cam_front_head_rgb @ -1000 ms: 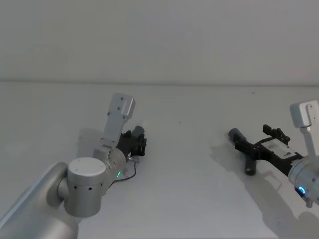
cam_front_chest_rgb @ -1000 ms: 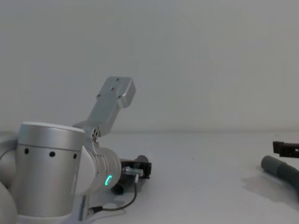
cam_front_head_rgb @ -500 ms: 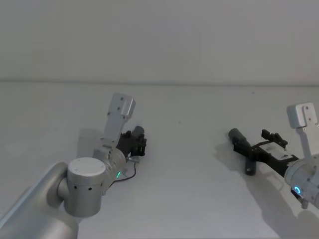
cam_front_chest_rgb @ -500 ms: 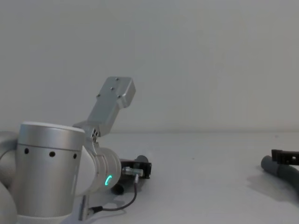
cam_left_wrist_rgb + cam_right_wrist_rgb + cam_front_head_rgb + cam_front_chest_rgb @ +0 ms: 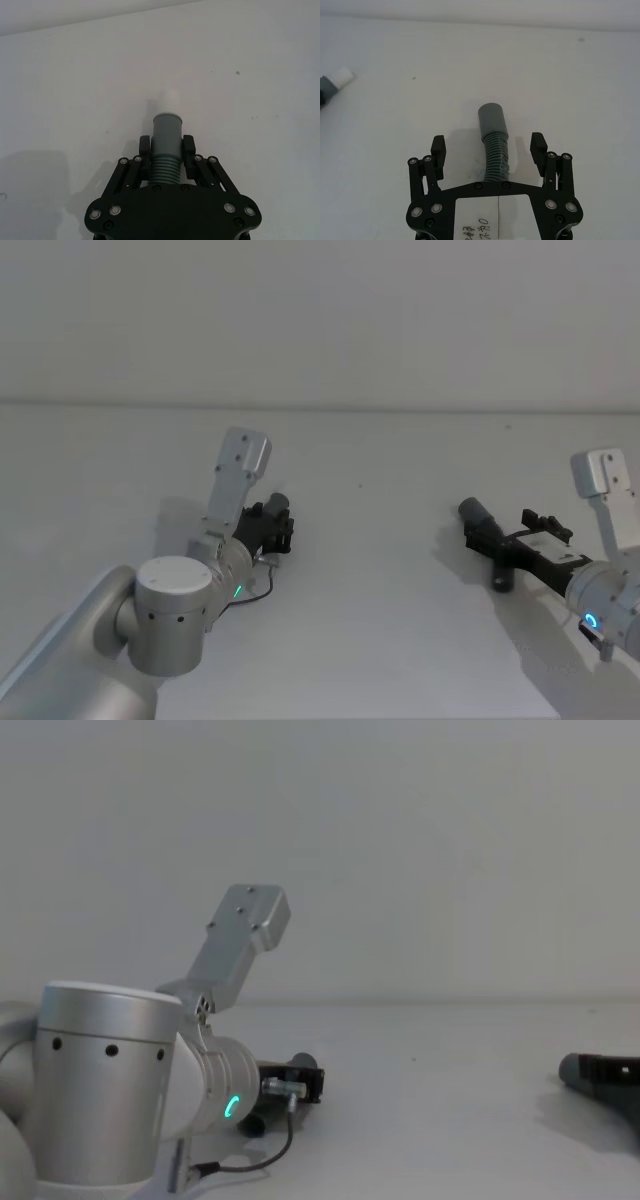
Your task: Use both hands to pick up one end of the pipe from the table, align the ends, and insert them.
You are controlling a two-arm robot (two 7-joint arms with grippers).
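While the left gripper is clamped on the elbow, well left of the hose, we have the right gripper spread wide, straddling the hose just behind its cuff. The hose lies on the table. We'd centre, lower, then close right behind the cuff. Height above the hose is hard to judge. The elbow's whitish tip sticks out free beyond the jaws.

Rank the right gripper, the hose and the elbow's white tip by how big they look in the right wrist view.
Largest: right gripper.
Next: hose.
Smallest: white tip, though it lies farther from the camera, so its true size is unsure.
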